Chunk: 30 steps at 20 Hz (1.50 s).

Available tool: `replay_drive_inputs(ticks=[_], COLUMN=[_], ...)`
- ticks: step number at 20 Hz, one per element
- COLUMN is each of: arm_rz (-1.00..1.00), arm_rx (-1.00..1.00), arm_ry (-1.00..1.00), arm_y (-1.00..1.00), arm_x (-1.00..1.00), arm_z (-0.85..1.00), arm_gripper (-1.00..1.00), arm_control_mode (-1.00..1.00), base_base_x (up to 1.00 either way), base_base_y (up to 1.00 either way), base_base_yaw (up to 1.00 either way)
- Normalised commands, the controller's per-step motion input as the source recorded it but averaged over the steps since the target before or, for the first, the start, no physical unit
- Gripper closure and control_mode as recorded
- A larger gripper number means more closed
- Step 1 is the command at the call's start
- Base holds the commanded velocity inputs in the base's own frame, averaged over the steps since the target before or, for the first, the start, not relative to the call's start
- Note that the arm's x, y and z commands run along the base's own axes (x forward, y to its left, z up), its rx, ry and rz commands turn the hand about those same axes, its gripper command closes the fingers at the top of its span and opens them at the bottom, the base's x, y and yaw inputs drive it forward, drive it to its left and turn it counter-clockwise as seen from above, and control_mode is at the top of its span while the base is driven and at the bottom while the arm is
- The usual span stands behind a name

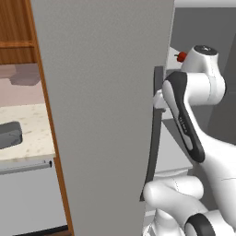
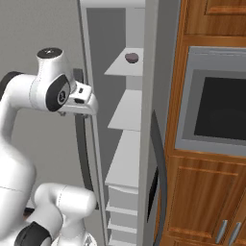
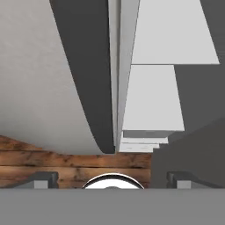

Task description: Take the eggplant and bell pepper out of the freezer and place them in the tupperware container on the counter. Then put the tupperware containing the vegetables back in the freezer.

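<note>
The freezer door [image 1: 101,115] stands partly open, its long dark handle [image 1: 154,133] at the door's edge. Inside, the small red bell pepper [image 1: 182,56] sits on an upper shelf. The dark purple eggplant [image 2: 131,57] lies on the top pale shelf [image 2: 127,110]. My gripper [image 3: 112,180] is open with nothing between its fingers. It hangs close beside the handle [image 3: 92,74], looking along it past the shelves. The dark grey tupperware container [image 1: 9,133] rests on the beige counter [image 1: 32,138], far left of the arm.
Wooden cabinets with a built-in oven [image 2: 216,105] stand right of the freezer. The second freezer door [image 2: 151,158] with its own dark handle sits next to the opening. A wooden panel edge [image 1: 50,129] separates the door from the counter. A grey drawer front [image 1: 27,193] lies below the counter.
</note>
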Motion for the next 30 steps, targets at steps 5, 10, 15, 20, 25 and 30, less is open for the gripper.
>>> replay_drive_inputs(ticks=[5,10,15,20,25,30], arm_rz=[-0.08,-0.08,-0.06,-0.03,0.0,0.0], arm_rx=[0.0,0.0,0.0,0.0,0.0,0.0], arm_ry=[0.0,0.01,0.07,0.07,0.04,0.0], arm_y=[0.0,0.0,0.0,0.0,0.0,0.0], arm_x=[-0.61,-0.57,-0.35,-0.12,-0.02,0.0], arm_z=[0.39,0.22,0.01,-0.07,-0.16,0.0], arm_gripper=[-1.0,-1.0,-1.0,-1.0,-1.0,-1.0], arm_control_mode=[-1.0,-1.0,-1.0,-1.0,-1.0,1.0], base_base_x=[0.0,0.0,0.0,0.0,0.0,0.0], base_base_y=[0.0,0.0,0.0,0.0,0.0,-0.08], base_base_yaw=[0.0,0.0,0.0,0.0,0.0,-0.02])
